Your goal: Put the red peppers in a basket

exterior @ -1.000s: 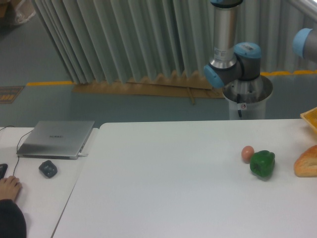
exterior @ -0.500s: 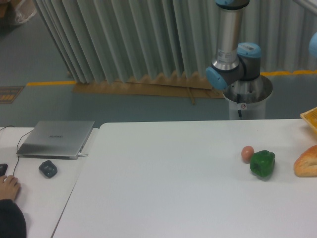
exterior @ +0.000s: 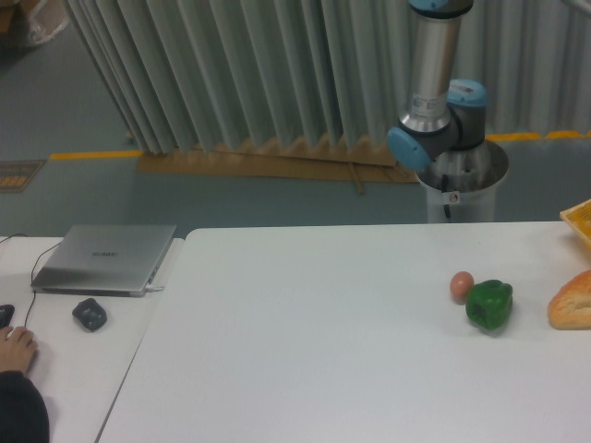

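The red pepper is out of view. Only a yellow-orange corner of the basket point(exterior: 580, 221) shows at the right edge of the frame, above the bread. The robot arm point(exterior: 434, 83) rises behind the table at the back right, and its upper part leaves the frame at the top. The gripper is out of view.
A green bell pepper point(exterior: 488, 305) lies on the white table point(exterior: 323, 332) at the right, with a small pinkish-tan ball point(exterior: 462, 285) touching its left side. A golden-brown bread loaf point(exterior: 572, 300) lies at the right edge. A laptop point(exterior: 106, 257), a dark mouse point(exterior: 90, 315) and a person's hand point(exterior: 17, 349) are at the left.
The arm's upright link has shifted slightly to the right, and the blue joint at the upper right edge has left the frame. The objects on the table have not moved.
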